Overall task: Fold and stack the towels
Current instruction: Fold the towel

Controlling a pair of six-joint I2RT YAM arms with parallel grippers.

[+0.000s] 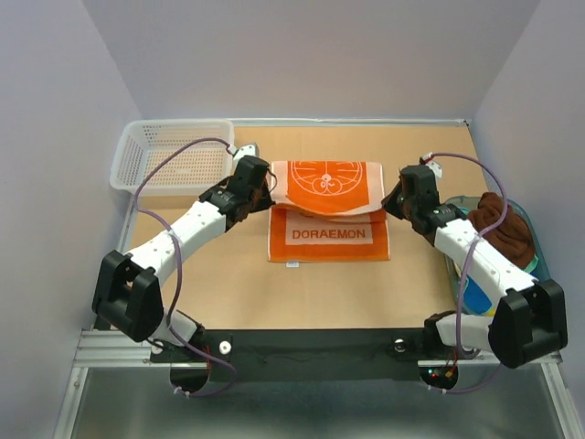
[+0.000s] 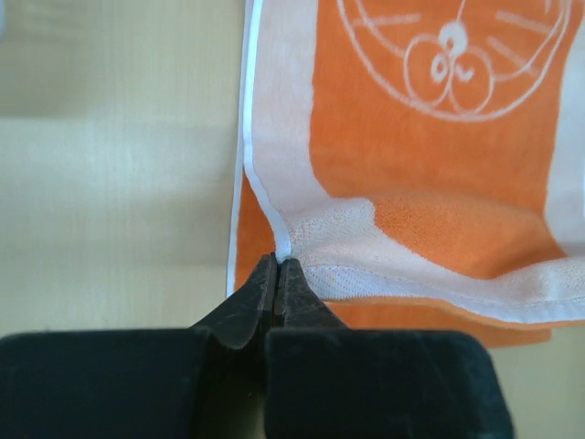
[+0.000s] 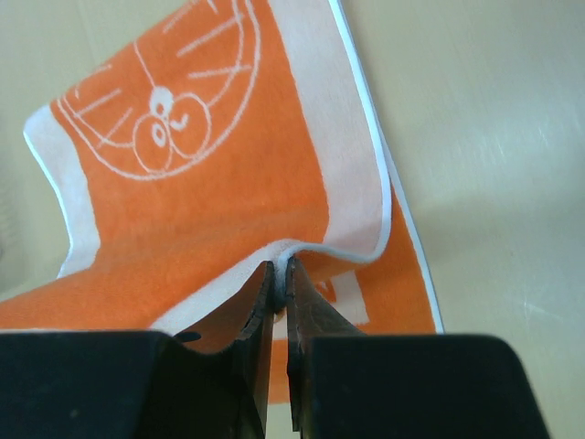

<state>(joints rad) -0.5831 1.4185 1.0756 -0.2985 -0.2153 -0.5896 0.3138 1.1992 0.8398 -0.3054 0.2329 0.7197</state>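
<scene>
An orange towel (image 1: 327, 210) with white circle pattern, pale border and the word DORAEMON lies in the middle of the table, its far half lifted and sagging over the near half. My left gripper (image 1: 268, 194) is shut on the towel's left corner (image 2: 283, 249). My right gripper (image 1: 388, 203) is shut on the right corner (image 3: 285, 258). Both pinch the pale border between closed jaws. A dark brown towel (image 1: 501, 227) lies crumpled in the tub at the right.
A white mesh basket (image 1: 172, 157) stands at the back left of the table. A translucent blue-green tub (image 1: 539, 261) sits at the right edge under my right arm, holding the brown towel and other cloth (image 1: 477, 294).
</scene>
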